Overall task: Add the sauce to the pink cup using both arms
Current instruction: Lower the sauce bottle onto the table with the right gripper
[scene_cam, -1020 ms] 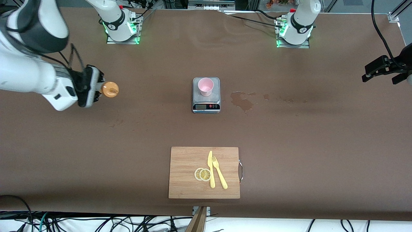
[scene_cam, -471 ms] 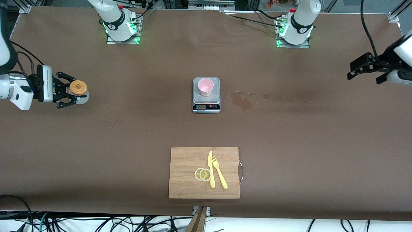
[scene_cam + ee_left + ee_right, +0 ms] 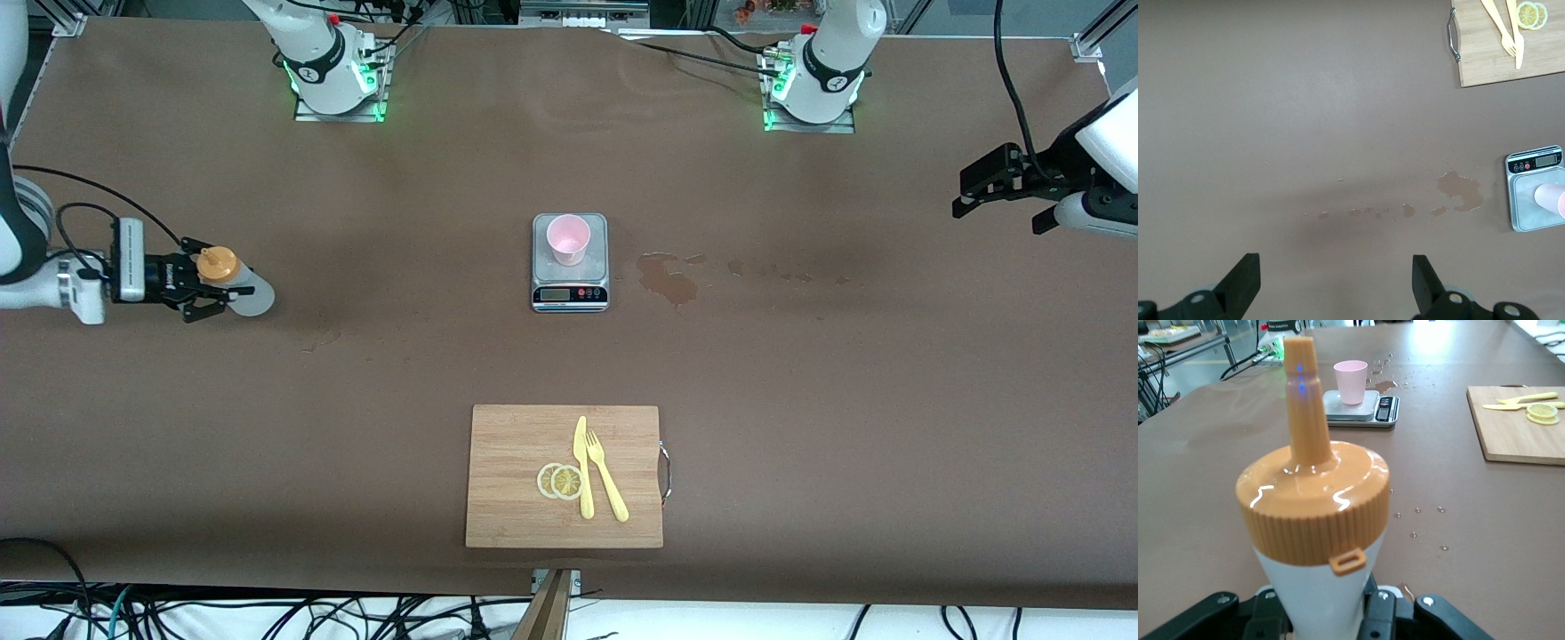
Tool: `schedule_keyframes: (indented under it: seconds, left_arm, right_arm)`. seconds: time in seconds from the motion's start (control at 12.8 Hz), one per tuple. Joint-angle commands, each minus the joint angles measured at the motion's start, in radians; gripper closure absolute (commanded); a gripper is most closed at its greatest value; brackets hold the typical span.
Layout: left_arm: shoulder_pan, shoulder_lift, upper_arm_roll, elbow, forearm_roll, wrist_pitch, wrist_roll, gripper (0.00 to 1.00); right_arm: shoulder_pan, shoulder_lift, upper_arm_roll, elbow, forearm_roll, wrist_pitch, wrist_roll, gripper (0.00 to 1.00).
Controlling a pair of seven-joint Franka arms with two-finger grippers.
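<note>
While one cutting board (image 3: 564,476) at six o'clock carries two lemon slices (image 3: 561,481), one knife (image 3: 582,467) and one fork (image 3: 606,476), one pink cup (image 3: 568,238) stands on one scale (image 3: 570,262) at centre, with no sauce visible. At nine o'clock, the right gripper (image 3: 203,286) clamps the single sauce (image 3: 233,283) bottle; pouring seems done. At three o'clock, the left gripper (image 3: 1000,182) waits spread, holding nothing.

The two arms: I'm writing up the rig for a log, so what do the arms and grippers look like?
Both arms are white and jointed, with black bands and green lights glowing at their bases. The right gripper is black, two-fingered, behind a white wrist block fed by looping black cables. The left gripper is black too, with a black cable trailing above it; in the left wrist view its fingers look flat and tapered.
</note>
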Motion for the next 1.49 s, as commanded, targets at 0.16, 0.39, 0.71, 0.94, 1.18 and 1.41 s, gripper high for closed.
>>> schedule_keyframes:
  seconds: [0.16,0.39,0.71,0.94,1.18,1.41]
  left_arm:
    - [0.006,0.006,-0.001,0.013,0.002,-0.017,0.035,0.00]
    - [0.006,0.008,-0.003,0.011,0.023,-0.017,0.035,0.00]
    - [0.006,0.025,0.000,0.016,0.025,-0.010,0.037,0.00]
    - [0.006,0.042,0.001,0.020,0.040,0.003,0.038,0.00]
    - [0.007,0.042,0.002,0.022,0.038,0.000,0.035,0.00]
    - [0.007,0.040,0.001,0.020,0.038,-0.005,0.035,0.00]
  right_arm:
    - [0.003,0.120,-0.008,0.015,0.145,-0.024,-0.094,0.71]
    - [0.012,0.179,-0.008,0.020,0.200,-0.019,-0.097,0.70]
    - [0.012,0.223,-0.022,0.021,0.249,-0.021,-0.107,0.56]
    - [0.011,0.232,-0.027,0.021,0.251,-0.025,-0.102,0.20]
    - [0.012,0.222,-0.048,0.033,0.242,-0.039,-0.096,0.00]
    - [0.011,0.217,-0.073,0.058,0.229,-0.074,-0.091,0.00]
